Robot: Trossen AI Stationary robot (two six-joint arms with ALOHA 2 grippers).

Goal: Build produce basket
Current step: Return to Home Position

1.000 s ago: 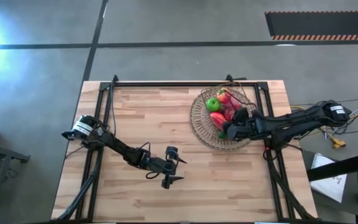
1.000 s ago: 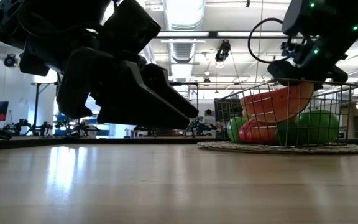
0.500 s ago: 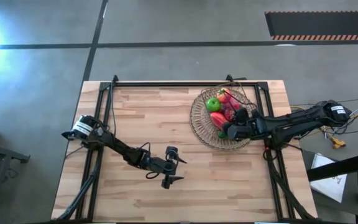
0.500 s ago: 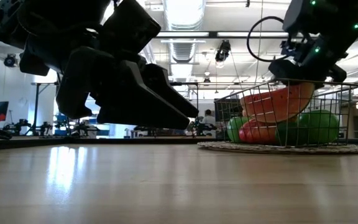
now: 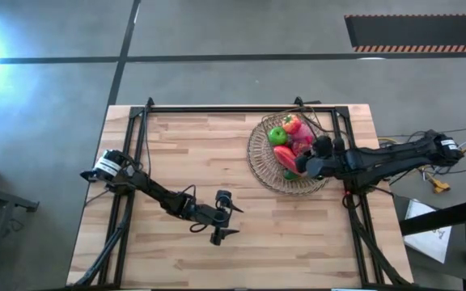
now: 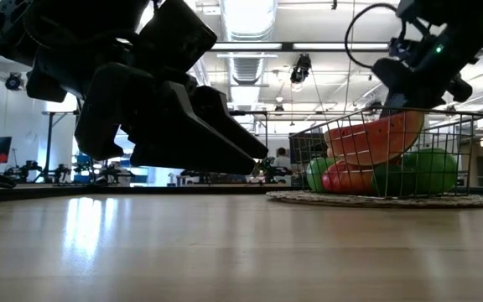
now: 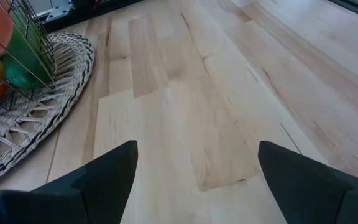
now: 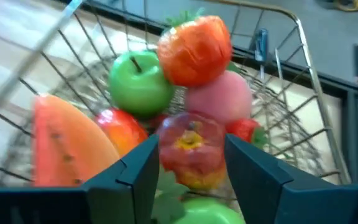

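Note:
The round tan wicker basket [image 5: 259,162] lies flat at the table's far right, and a rectangular wire-grid basket [image 6: 468,147] stands on it. The produce is piled inside the wire one: green apple [image 8: 138,87], orange-red tomato [image 8: 194,50], pink peach [image 8: 219,99], watermelon wedge [image 8: 67,143], and a red-and-yellow fruit [image 8: 191,146]. My right gripper [image 5: 302,164] is open just above the pile, its fingers [image 8: 253,171] standing on either side of the red-and-yellow fruit. My left gripper [image 5: 231,220] is open and empty, low over the middle of the table.
The wire basket's rim [image 8: 291,15] and bars surround my right gripper's fingers. Bare wooden table [image 5: 192,153] lies between the two arms. A black frame [image 5: 217,107] runs along the table's far edge and sides. Part of the wicker basket [image 7: 36,118] shows in the left wrist view.
My right gripper has risen from the wire basket's rim and drawn back a little toward the table's right edge. The produce in the basket has stayed in place.

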